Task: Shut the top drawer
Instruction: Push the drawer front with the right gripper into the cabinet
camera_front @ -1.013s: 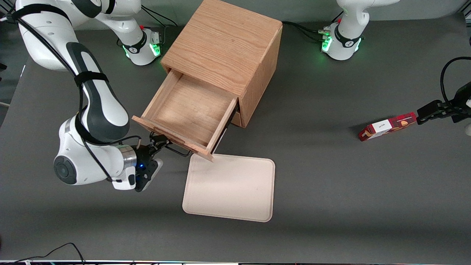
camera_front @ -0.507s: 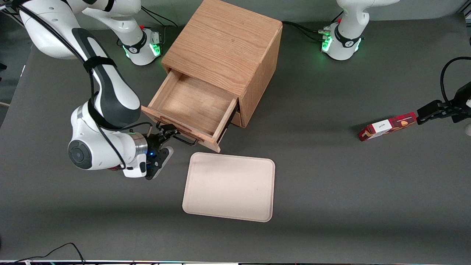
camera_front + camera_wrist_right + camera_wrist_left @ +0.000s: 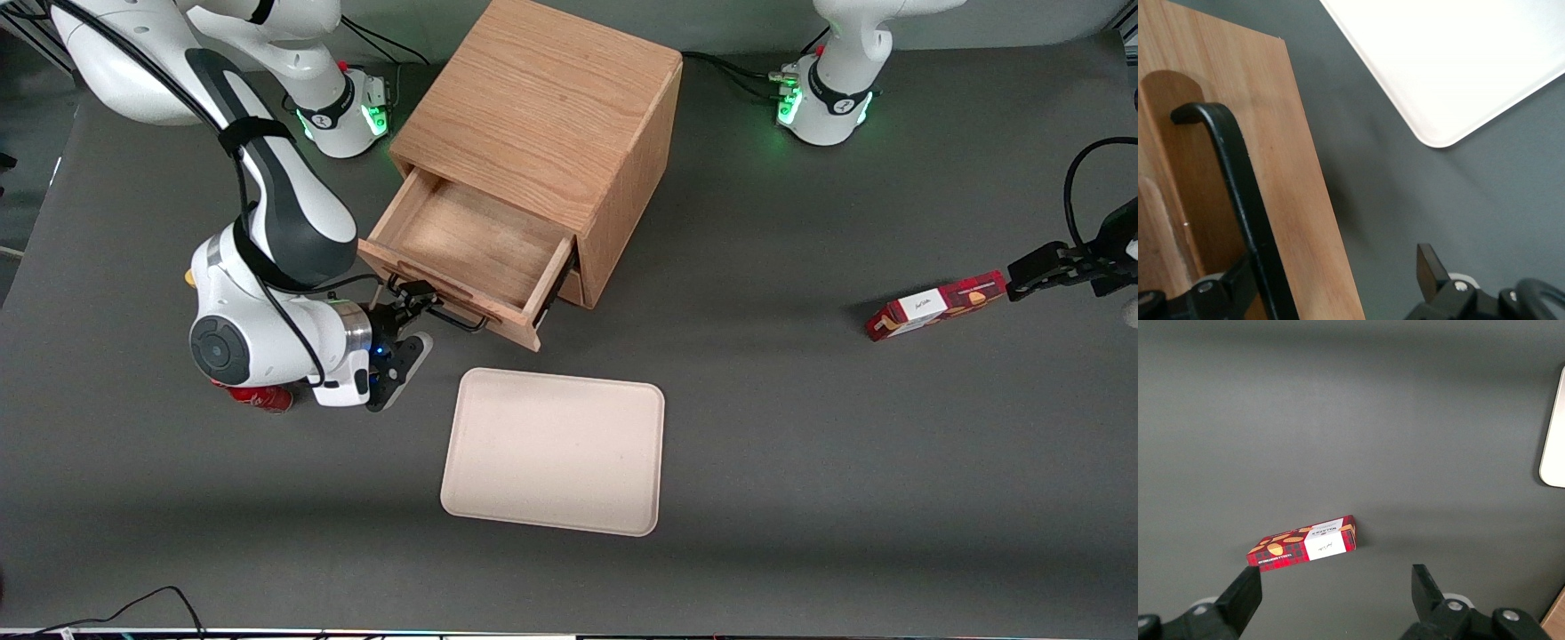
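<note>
Top drawer about half out of the oak cabinet, pushed further in than a second ago. Gripper, fingers spread, presses its front at 7 o'clock, astride the handle. Closing underway; tray now uncovered.

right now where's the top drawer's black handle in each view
Front view: the black handle hangs on the top drawer front, nearer the camera than the cabinet, with the end effector at one end of it.
Right wrist view: the handle runs across the wooden drawer front.
Left wrist view: not in it.
Shared landmark: the cream tray, whose corner shows at the wrist.
</note>
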